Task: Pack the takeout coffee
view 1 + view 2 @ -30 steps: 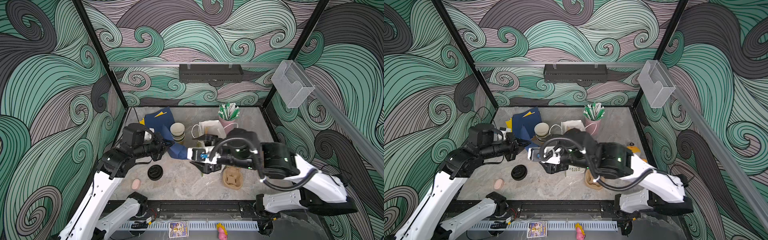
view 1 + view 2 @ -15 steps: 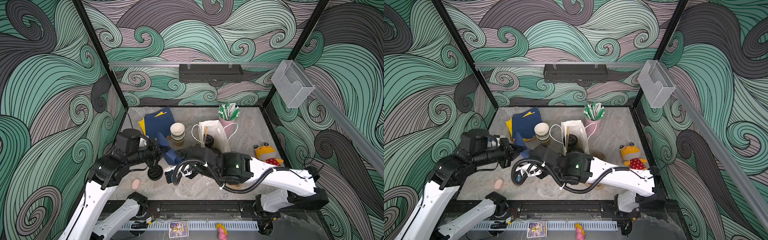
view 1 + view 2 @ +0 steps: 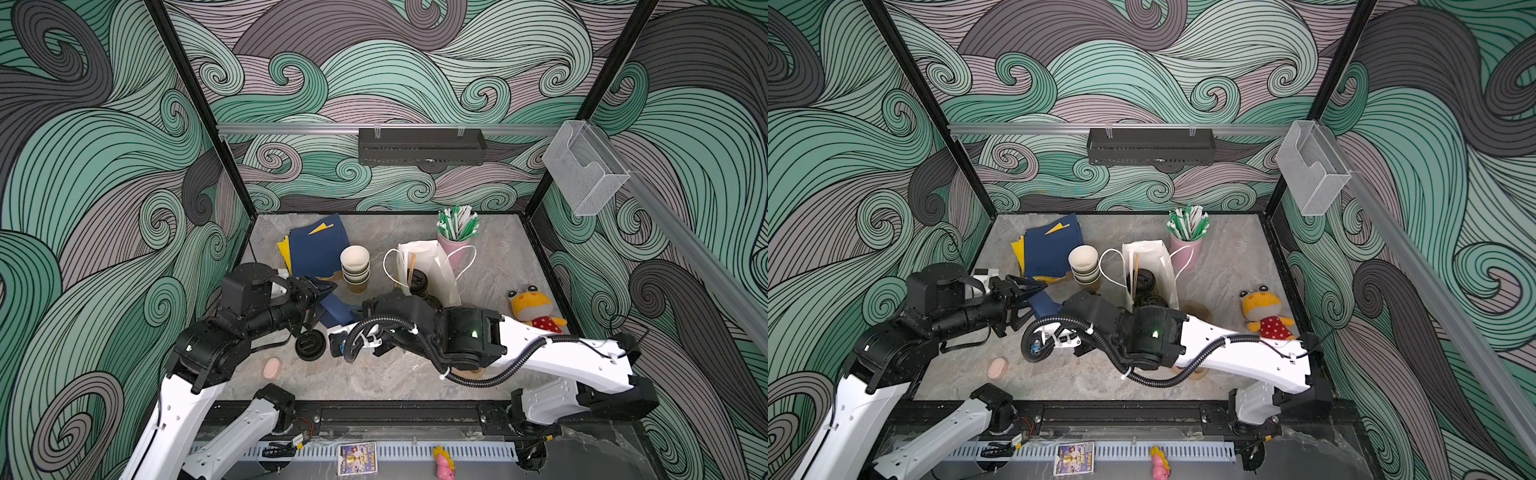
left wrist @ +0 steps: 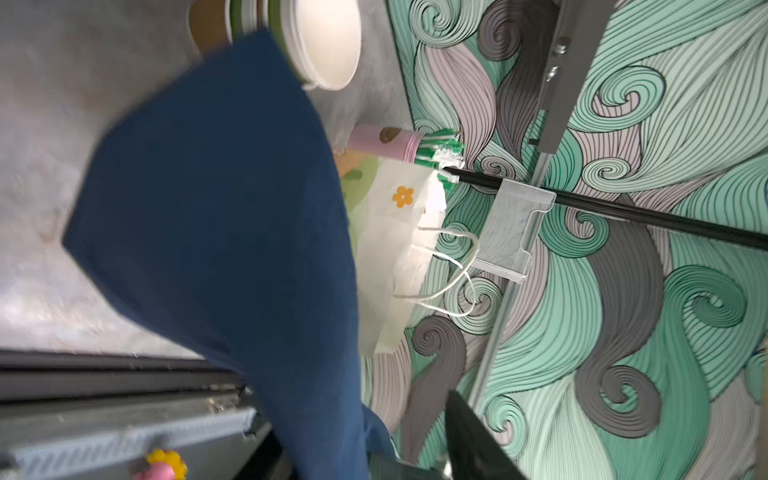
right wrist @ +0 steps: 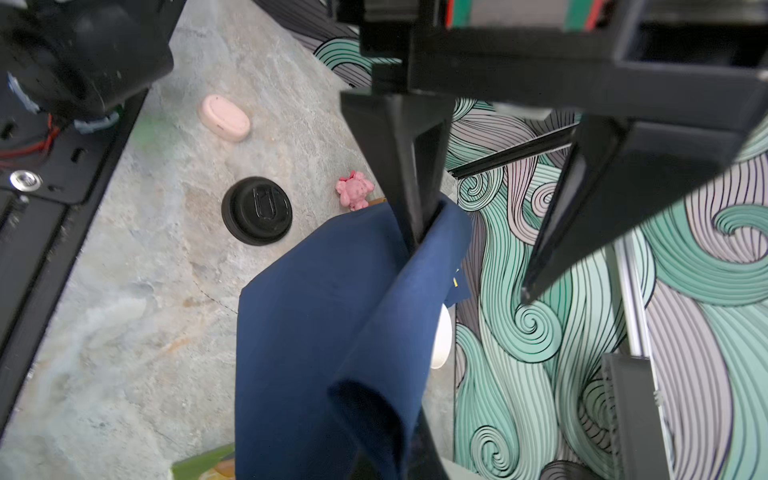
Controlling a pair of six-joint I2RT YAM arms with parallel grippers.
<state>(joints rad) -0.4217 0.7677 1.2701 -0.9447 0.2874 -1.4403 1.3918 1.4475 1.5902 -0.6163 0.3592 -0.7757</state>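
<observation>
Black sip lids of the takeout coffee (image 3: 417,280) (image 3: 1144,280) show inside the white paper bag (image 3: 446,274); the cups' sides are hidden. A navy napkin (image 3: 338,309) (image 5: 324,332) hangs between both grippers at the left of the bag. My right gripper (image 3: 358,312) (image 5: 395,457) is shut on its lower part. My left gripper (image 3: 322,301) (image 5: 469,270) is open, one of its fingers (image 5: 403,174) still touching the napkin's fold. In the left wrist view the napkin (image 4: 216,232) covers much of the left and middle, and both fingers show at the bottom edge.
A stack of open cups (image 3: 354,266) stands left of the bag, the pink straw cup (image 3: 455,245) behind it. Navy and yellow napkins (image 3: 316,247) lie at the back left. A loose black lid (image 3: 309,344), a pink oval (image 3: 272,368) and a plush frog (image 3: 532,307) lie on the table.
My right arm swung from the bag to the left and shut on the navy napkin. My left gripper, which held the napkin, has opened.
</observation>
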